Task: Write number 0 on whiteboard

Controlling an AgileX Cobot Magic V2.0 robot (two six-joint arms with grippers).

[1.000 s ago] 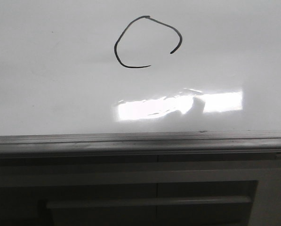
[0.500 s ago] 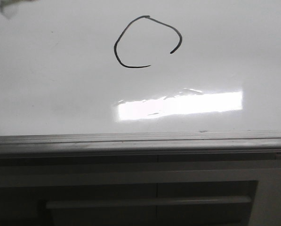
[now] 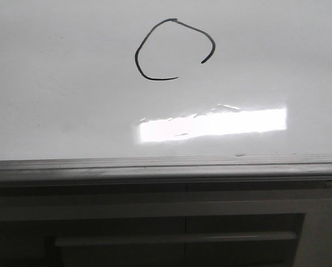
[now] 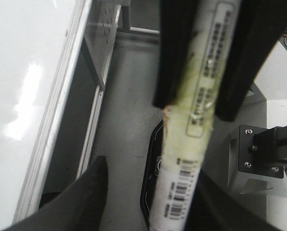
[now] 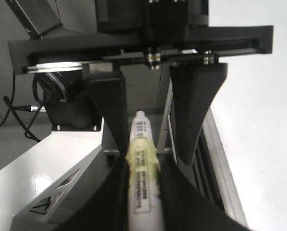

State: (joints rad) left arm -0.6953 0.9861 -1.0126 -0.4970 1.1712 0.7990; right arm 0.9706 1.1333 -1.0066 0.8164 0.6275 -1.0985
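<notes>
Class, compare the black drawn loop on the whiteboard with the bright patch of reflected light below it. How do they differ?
The number 0 is a thin dark outline; the light reflection is a solid bright patch. The 0 is rounded, with a gap at its lower right; the reflection is a long rectangle. The 0 sits nearer the top of the front view; the reflection lies close to the grey edge strip. Both lie on the whiteboard.

Grey floor (image 4: 129,120), metal frame legs (image 4: 93,62), pale slatted panel (image 3: 177,236) below, bright overhead light reflection
</notes>
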